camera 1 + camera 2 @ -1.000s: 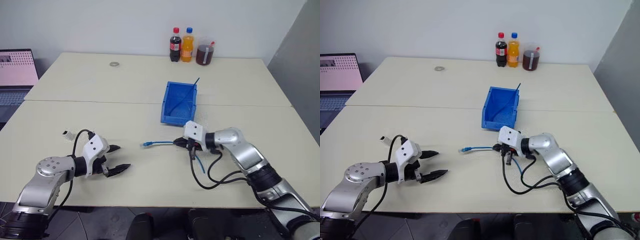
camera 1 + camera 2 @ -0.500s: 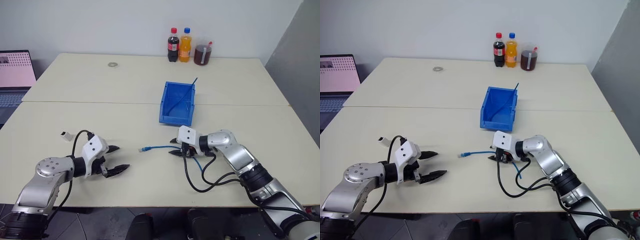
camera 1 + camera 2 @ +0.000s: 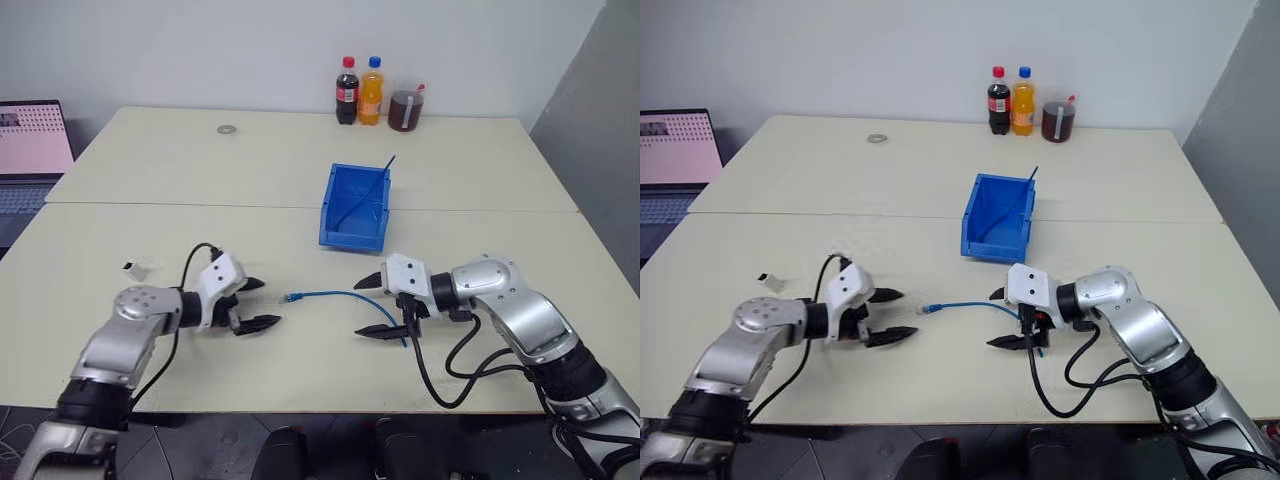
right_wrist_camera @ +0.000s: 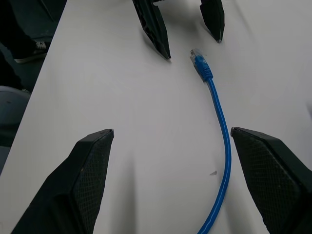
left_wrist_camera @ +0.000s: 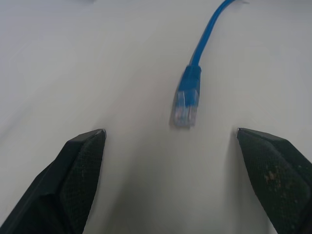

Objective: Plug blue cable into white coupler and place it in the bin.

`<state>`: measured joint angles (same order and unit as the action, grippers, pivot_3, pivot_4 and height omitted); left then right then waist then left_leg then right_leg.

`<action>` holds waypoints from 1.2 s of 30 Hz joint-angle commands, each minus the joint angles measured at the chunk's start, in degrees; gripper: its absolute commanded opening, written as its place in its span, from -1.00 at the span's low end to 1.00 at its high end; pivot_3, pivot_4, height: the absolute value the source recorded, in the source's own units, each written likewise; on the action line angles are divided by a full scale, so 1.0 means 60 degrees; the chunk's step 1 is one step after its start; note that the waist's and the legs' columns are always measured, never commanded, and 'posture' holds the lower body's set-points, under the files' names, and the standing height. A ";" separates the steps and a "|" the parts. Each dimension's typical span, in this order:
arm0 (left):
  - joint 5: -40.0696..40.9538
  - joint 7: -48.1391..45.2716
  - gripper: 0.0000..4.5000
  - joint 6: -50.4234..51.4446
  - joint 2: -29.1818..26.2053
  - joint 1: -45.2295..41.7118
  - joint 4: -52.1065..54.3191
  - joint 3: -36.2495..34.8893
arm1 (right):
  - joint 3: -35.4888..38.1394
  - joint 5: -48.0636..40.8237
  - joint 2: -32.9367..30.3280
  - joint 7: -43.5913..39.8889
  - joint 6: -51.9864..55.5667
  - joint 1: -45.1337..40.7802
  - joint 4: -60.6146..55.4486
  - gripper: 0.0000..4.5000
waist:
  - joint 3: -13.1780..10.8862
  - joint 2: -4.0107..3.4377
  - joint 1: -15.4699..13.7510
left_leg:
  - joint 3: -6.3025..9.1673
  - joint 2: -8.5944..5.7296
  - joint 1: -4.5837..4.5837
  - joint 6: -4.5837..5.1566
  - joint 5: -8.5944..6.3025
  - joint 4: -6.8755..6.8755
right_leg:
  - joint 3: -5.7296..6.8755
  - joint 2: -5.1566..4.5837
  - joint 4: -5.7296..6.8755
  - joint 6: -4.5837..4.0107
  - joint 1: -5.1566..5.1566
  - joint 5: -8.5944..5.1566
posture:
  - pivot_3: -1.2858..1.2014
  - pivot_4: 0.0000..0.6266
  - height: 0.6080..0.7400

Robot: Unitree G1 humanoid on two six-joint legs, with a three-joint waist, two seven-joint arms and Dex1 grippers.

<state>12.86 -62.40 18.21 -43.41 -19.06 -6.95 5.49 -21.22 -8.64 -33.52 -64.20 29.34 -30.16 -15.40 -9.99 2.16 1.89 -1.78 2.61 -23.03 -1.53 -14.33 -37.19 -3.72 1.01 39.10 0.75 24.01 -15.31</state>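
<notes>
I've got the blue cable [image 3: 330, 295] lying loose on the table [image 3: 250, 170], just below centre of the head view, running from its clear plug [image 5: 185, 108] on the left side toward my right gripper [image 3: 376, 306]. Both grippers are spread wide and neither one has hold of anything. The left gripper [image 3: 258, 304] sits left of centre with its tips just short of that plug; in its wrist view the plug lies between the two black fingers [image 5: 78, 165], not touched. The right gripper brackets the cable's other stretch, and the blue line curves up between its fingers [image 4: 92, 165] in its wrist view, apart from both.

The bin [image 3: 355, 208] stands above centre, well apart from the cable, with a thin dark cable leaning in it. A small pale block [image 3: 133, 267] lies at the left middle of the frame; I judge that's the coupler, though it's too small to be sure.

Handling call: this cable looks light and limp, so it will flop and slide. I'd pinch the boot right behind the plug, where it's stiffest, and keep off the brittle clear tip.
</notes>
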 commanded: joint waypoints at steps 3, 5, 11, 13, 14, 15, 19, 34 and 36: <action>-0.0409 -0.0292 0.92 -0.0185 0.0153 -0.0426 -0.0284 0.0541 | 0.0509 -0.0269 -0.0012 0.0586 0.0388 0.0060 -0.0840 0.82 | 0.0000 0.0000 -0.0017 | 0.0005 0.0004 -0.0001 0.0000 0.0000 0.0001 | 0.0002 0.0001 0.0000 0.0000 0.0000 0.0000 | 0.03 -0.52 1.00; -0.0483 -0.0359 0.79 -0.0172 0.0148 -0.0437 -0.0341 0.0610 | 0.0559 -0.0296 -0.0051 0.0705 0.0489 0.0101 -0.0986 0.82 | 0.0001 0.0001 -0.0022 | 0.0004 0.0003 -0.0001 0.0000 0.0000 0.0000 | 0.0001 -0.0002 0.0000 0.0000 -0.0002 0.0000 | 0.03 -0.52 1.00; -0.0701 -0.0413 0.20 -0.0193 0.0261 -0.0421 -0.0281 0.0905 | 0.0695 -0.0311 -0.0077 0.1162 0.0703 0.0210 -0.1246 0.82 | 0.0004 0.0000 -0.0023 | 0.0003 0.0001 0.0000 0.0000 0.0000 -0.0003 | 0.0000 -0.0011 -0.0002 0.0001 -0.0009 -0.0001 | 0.03 -0.52 1.00; -0.0758 -0.0354 0.01 -0.0139 0.0374 -0.0407 -0.0178 0.1026 | 0.0724 -0.0350 -0.0064 0.1282 0.0771 0.0231 -0.1326 0.82 | 0.0005 -0.0001 -0.0025 | 0.0004 0.0001 0.0001 0.0000 0.0000 -0.0004 | 0.0001 -0.0012 -0.0002 0.0002 -0.0011 -0.0001 | 0.03 -0.52 1.00; -0.0770 -0.0342 -0.08 -0.0098 0.0433 -0.0383 -0.0083 0.1093 | 0.0735 -0.0372 -0.0058 0.1338 0.0804 0.0240 -0.1365 0.82 | 0.0007 -0.0004 -0.0024 | 0.0005 0.0001 0.0004 0.0000 0.0000 -0.0005 | 0.0001 -0.0011 -0.0002 0.0002 -0.0014 -0.0001 | 0.03 -0.52 1.00; -0.0786 -0.0339 -0.18 -0.0051 0.0489 -0.0336 0.0038 0.1163 | 0.0736 -0.0385 -0.0047 0.1409 0.0836 0.0246 -0.1398 0.82 | 0.0007 -0.0005 -0.0027 | 0.0005 0.0000 0.0005 0.0000 0.0000 -0.0006 | 0.0001 -0.0012 -0.0002 0.0002 -0.0018 -0.0001 | 0.03 -0.52 1.00; -0.0808 -0.0387 -0.54 0.0113 0.0573 -0.0087 0.0397 0.1263 | 0.0748 -0.0427 -0.0051 0.1605 0.0903 0.0276 -0.1483 0.82 | 0.0010 -0.0006 -0.0042 | 0.0012 -0.0001 0.0016 0.0000 0.0000 -0.0011 | 0.0008 -0.0013 -0.0007 0.0004 -0.0040 -0.0002 | 0.03 -0.52 1.00; 0.0682 -0.0161 -0.89 0.1257 0.0671 0.0082 0.1589 -0.0187 | 0.1911 -0.2365 0.0121 0.1865 0.2508 0.1373 -0.2462 0.82 | 0.0011 -0.0005 -0.0024 | 0.0023 0.0006 0.0017 0.0001 -0.0001 -0.0011 | 0.0009 -0.0012 -0.0007 0.0041 -0.0044 -0.0023 | 0.03 -0.52 1.00; 0.1188 -0.0152 -0.89 0.1705 0.0785 -0.0093 0.2061 -0.0359 | 0.2424 -0.3197 0.0334 0.2109 0.3262 0.1840 -0.2809 0.82 | 0.0011 -0.0004 -0.0025 | 0.0028 0.0006 0.0012 0.0000 0.0000 -0.0012 | 0.0008 -0.0012 -0.0007 0.0043 -0.0044 -0.0025 | 0.03 -0.52 1.00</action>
<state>15.86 -63.31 26.04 -39.35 -18.04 0.52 5.94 -10.80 -21.63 -32.70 -53.07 44.41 -20.84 -27.97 -9.93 2.14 1.74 -1.60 2.66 -22.96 -1.53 -14.34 -37.27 -3.68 0.94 39.06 1.01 23.73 -15.46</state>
